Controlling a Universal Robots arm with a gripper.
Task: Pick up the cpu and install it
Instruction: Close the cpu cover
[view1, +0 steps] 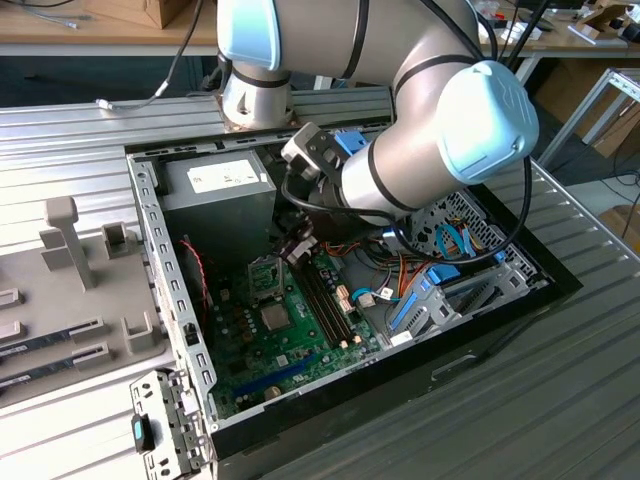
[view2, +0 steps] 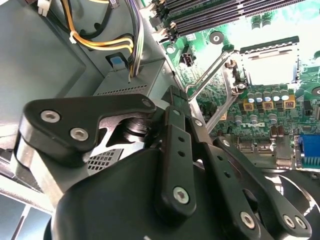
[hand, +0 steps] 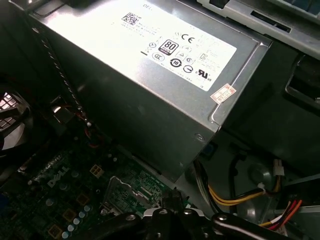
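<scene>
My gripper (view1: 297, 248) hangs inside the open computer case, just above the green motherboard (view1: 290, 340). Its black fingers (view2: 172, 107) are drawn together at the tips with nothing showing between them; the tips also appear in the first wrist view (hand: 170, 199). Close beside them is the square cpu socket (view1: 264, 279) with its metal frame (view2: 267, 64). A thin silver lever (view2: 210, 75) stands raised next to the fingertips. Glare whitens the socket's middle, so I cannot tell whether the cpu lies in it.
A grey power supply (view1: 220, 185) (hand: 150, 60) stands right behind the gripper. Memory slots (view1: 325, 295) (view2: 220, 12) run beside the socket. Yellow and orange cables (view2: 100, 42) hang near the supply. A perforated case wall (view1: 150, 230) borders the exterior view's left.
</scene>
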